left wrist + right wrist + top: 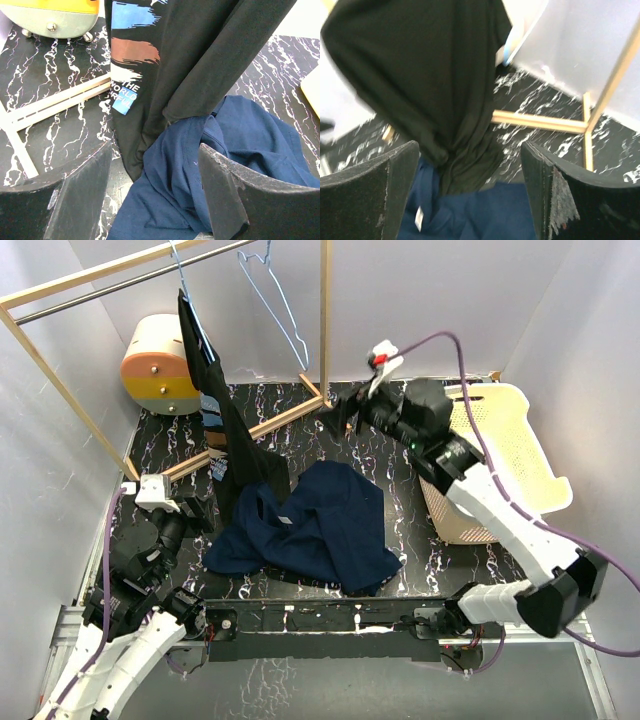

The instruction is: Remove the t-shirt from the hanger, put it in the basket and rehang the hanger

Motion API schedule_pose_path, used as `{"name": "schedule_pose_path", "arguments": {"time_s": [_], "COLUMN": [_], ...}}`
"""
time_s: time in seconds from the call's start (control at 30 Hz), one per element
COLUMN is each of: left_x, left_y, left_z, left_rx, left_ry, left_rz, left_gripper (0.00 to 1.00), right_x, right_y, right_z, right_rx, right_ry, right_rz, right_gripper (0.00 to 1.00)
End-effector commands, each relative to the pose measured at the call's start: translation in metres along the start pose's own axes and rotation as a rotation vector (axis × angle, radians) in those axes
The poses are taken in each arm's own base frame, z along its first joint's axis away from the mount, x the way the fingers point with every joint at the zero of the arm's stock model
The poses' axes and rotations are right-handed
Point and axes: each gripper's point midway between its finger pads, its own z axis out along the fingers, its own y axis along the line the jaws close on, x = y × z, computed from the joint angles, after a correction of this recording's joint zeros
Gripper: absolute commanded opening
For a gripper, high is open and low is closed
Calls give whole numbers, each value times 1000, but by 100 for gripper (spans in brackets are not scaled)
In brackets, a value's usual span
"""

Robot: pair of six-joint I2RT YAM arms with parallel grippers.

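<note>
— Black cotton first: where is it?
— The black t-shirt (pixel 225 430) hangs edge-on from its hanger (pixel 181 270) on the rail (pixel 120 285). Its hem trails onto the table (pixel 400 470) and laps the navy t-shirt (pixel 320 525), which lies crumpled there. I'd judge the black one not yet freed.
— Both shoulders on the wire?
— Hard to say from this angle; the cloth may be bunched to one side.
— And the arms?
— The right one reaches far forward, wrist turned left toward the cloth. The right gripper (pixel 470 147) is spread wide with nothing between its fingers, and the shirt hangs just ahead of it. The left arm is folded low at the near left. The left gripper (pixel 155 155) is also wide and empty, aimed at the hem, probably placed to catch or steady the bottom
</note>
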Motion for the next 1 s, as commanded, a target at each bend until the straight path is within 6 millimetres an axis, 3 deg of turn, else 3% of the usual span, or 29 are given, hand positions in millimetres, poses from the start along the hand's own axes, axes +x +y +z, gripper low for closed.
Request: {"name": "schedule_pose_path", "arguments": {"time_s": [0.0,0.13,0.3,0.6,0.83,0.97], "left_x": [0,2,3,6,6,7], "left_y": [2,3,4,4,5,5], "left_z": [1,2,3,5,5,6], "left_rx": [-16,-25,-33,-37,-47,-46], "left_ry": [0,16,23,38,39,41], "left_rz": [-3,3,5,11,10,11], "left_gripper": [67,67,67,67,67,67], "right_x": [93,178,240,276,297,319], "right_y": [44,94,129,154,164,159], "right_z": [-12,-26,-40,-44,-44,-41], "right_rx": [-96,-132,-184,-317,-376,-365], "right_ry": [207,394,478,539,573,620], "right_rz": [-52,-102,-126,-222,-254,-271], "right_gripper": [88,98,98,98,98,98]}}
